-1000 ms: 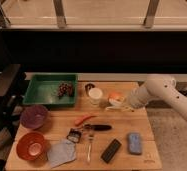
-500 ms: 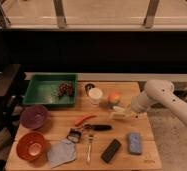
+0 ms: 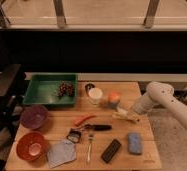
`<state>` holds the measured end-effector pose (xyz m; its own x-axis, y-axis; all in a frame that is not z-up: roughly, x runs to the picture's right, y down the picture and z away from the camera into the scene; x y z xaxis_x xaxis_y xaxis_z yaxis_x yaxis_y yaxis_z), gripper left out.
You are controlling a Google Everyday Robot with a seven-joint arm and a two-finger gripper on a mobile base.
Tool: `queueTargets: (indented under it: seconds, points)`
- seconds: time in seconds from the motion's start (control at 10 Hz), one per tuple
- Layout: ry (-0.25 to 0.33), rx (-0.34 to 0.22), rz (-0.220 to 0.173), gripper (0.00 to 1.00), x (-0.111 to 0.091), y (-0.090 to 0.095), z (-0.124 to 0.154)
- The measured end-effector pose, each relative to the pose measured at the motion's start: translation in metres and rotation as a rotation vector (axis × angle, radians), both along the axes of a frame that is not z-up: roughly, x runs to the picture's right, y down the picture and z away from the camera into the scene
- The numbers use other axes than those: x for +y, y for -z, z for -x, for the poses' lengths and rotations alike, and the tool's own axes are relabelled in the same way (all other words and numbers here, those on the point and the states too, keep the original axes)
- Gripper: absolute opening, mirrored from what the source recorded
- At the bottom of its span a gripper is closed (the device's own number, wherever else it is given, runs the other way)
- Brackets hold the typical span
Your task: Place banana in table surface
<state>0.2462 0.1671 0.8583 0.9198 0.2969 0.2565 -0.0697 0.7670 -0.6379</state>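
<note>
Resting on the table surface (image 3: 137, 102), the banana (image 3: 125, 117) lies near the right edge. The gripper (image 3: 134, 114) sits right against it; whether it grips the banana cannot be told.

Wooden table surface (image 3: 147, 156), banana (image 3: 125, 117) under gripper (image 3: 135, 115), green tray (image 3: 42, 89)

Lab-like robot test table (image 3: 62, 122), railing behind

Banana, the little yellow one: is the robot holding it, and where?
It cannot be told. The gripper is down at the right end of the small pale-yellow curved banana, low over the light wooden table surface, but whether it has hold of it does not show.
</note>
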Motion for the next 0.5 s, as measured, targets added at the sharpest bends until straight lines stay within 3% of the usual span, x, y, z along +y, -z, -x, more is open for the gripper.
queueTargets:
  seconds: [0.2, 0.5]
  points:
    - [-0.019, 0.004, 0.006, 0.79, 0.0003, 0.0002, -0.0055]
    - [-0.017, 0.001, 0.007, 0.79, 0.0001, 0.0, -0.0036]
